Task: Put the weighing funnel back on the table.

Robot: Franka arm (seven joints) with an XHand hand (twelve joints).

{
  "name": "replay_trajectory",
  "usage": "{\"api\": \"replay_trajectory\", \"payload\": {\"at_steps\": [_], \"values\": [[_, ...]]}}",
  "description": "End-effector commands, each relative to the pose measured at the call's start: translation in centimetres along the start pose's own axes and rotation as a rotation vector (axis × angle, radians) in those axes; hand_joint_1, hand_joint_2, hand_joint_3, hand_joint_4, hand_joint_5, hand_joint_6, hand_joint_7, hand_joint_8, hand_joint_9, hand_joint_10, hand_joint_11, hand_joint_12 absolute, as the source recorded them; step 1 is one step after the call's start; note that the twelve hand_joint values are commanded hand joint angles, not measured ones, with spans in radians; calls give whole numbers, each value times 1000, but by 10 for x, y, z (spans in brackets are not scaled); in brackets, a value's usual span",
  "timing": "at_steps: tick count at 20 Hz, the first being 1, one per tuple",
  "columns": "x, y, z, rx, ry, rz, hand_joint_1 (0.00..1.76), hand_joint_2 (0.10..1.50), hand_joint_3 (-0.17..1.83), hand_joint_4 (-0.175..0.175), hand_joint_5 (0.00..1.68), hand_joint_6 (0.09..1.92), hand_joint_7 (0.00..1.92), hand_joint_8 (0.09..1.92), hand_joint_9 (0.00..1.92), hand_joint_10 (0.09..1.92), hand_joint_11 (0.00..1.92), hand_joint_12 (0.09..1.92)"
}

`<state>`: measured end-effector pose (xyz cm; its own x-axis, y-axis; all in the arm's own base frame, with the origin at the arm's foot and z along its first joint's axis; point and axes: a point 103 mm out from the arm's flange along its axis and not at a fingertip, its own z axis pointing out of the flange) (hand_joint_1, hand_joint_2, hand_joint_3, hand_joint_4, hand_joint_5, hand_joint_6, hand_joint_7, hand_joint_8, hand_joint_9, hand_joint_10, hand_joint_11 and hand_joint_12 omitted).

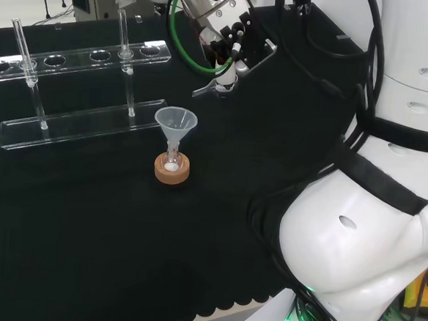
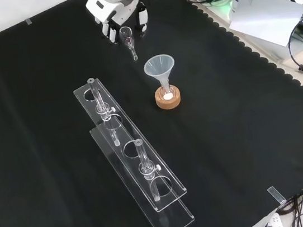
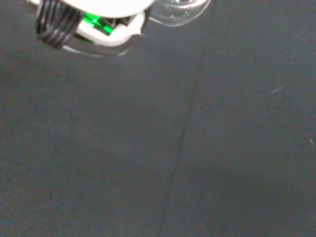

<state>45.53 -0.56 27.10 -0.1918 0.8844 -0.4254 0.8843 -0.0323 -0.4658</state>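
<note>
My hand [image 1: 224,30] hangs over the far part of the black cloth, its fingers curled down onto the weighing funnel [image 1: 213,88], a small clear scoop whose stem points left in the head view. In the front view the hand [image 2: 120,8] is at the top, and the weighing funnel [image 2: 128,40] hangs below its fingers with the stem slanting down toward the cloth. I cannot tell whether the stem touches the cloth. In the wrist view a clear glass piece [image 3: 180,11] shows beside a blurred white part of the hand [image 3: 101,17].
The big funnel [image 1: 176,120] stands mouth up in a small flask on a cork ring [image 1: 172,169], a short way from the hand; the same funnel [image 2: 159,67] shows in the front view. A clear tube rack [image 2: 130,153] with two upright tubes lies beyond.
</note>
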Motion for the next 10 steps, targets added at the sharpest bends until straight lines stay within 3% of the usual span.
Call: {"api": "replay_trajectory", "payload": {"at_steps": [1,10], "values": [[-9,2,10,-20,52,-9,1114,649,712,175,1227,780,923,548,1304,102,1042,916],[-19,20,24,-57,149,-27,1113,650,711,175,1226,782,927,550,1306,100,1044,915]]}}
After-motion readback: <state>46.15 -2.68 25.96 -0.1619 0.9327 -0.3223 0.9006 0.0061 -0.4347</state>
